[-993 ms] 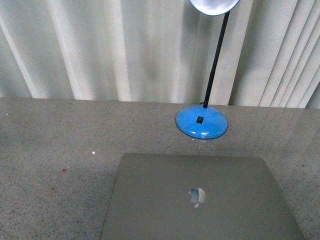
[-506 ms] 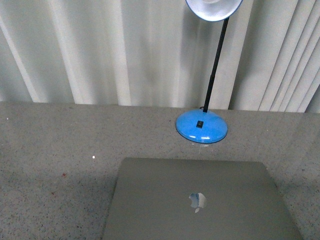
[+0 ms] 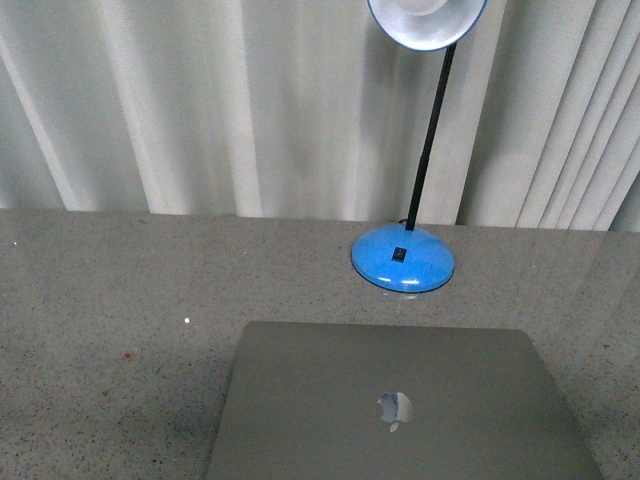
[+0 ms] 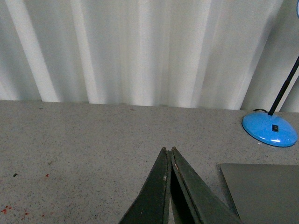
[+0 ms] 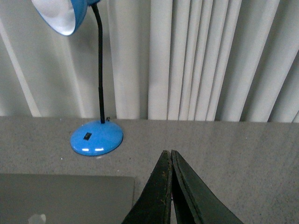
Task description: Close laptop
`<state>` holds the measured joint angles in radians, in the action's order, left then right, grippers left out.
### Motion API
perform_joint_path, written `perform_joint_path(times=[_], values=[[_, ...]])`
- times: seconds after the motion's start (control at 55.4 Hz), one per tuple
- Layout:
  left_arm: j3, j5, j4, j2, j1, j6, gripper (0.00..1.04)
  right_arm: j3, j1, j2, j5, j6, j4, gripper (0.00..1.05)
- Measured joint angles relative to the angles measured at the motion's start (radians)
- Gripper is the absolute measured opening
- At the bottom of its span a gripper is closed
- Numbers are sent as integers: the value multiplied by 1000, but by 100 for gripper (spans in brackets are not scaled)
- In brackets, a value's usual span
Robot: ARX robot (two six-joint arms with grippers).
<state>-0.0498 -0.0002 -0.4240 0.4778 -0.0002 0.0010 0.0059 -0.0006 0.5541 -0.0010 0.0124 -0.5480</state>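
The slim grey-silver metal laptop (image 3: 400, 405) lies shut on the speckled grey bench (image 3: 110, 300), a blue-based desk lamp (image 3: 403, 257) just behind it, while only wrist views show both grippers' fingers (image 4: 169, 186) (image 5: 169, 186) pressed together, empty.

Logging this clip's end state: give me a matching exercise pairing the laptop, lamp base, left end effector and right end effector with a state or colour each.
Column 1:
1. laptop
2. lamp base
3. left end effector
4. right end effector

Column 2:
A. blue, on the table behind the laptop
B. shut, empty, beside the laptop's left side
C. lid down, logo facing up
D. shut, empty, beside the laptop's right side

Pairs: 1-C, 2-A, 3-B, 4-D
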Motion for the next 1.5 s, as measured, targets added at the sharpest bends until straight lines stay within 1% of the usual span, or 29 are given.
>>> perform_joint_path(times=[0.126, 0.217, 0.451, 0.903, 0.921, 0.975, 1.011, 1.065, 1.156, 1.318, 1.336, 1.39, 1.426, 1.444, 1.481, 1.499], values=[[13, 0, 38, -51, 0, -2, 4, 0, 0, -59, 0, -1, 61, 3], [23, 0, 22, -71, 0, -2, 4, 0, 0, -112, 0, -1, 107, 3], [23, 0, 121, -178, 0, -2, 4, 0, 0, -236, 0, -1, 227, 3], [23, 0, 248, -305, 0, -2, 4, 0, 0, -366, 0, -1, 356, 3], [22, 0, 256, -314, 0, -2, 4, 0, 0, -370, 0, -1, 361, 3], [22, 2, 372, -397, 0, -2, 4, 0, 0, -385, 0, -1, 376, 3], [22, 0, 407, -430, 0, -2, 4, 1, 0, -425, 0, -1, 425, 3], [22, 0, 418, -465, 0, -2, 4, 0, 0, -501, 0, -1, 530, 3], [22, 0, 422, -473, 0, -2, 4, 1, 0, -550, 0, -1, 542, 3], [22, 0, 423, -474, 0, -3, 4, 0, 0, -549, 0, -1, 547, 3], [22, 0, 423, -474, 0, -3, 7, 0, 0, -550, 0, -1, 547, 3], [22, 0, 423, -475, 0, -3, 15, 0, 0, -550, -1, -1, 547, 10], [22, 0, 423, -475, 0, -3, 23, 0, 0, -550, 0, -1, 548, 17], [22, 0, 423, -475, 0, -3, 24, 0, 0, -550, 0, -1, 547, 20], [22, 0, 423, -475, 0, -3, 32, 0, 0, -550, 0, -1, 548, 26], [22, 0, 423, -475, 0, -3, 33, 0, 0, -550, 0, -1, 547, 29]])
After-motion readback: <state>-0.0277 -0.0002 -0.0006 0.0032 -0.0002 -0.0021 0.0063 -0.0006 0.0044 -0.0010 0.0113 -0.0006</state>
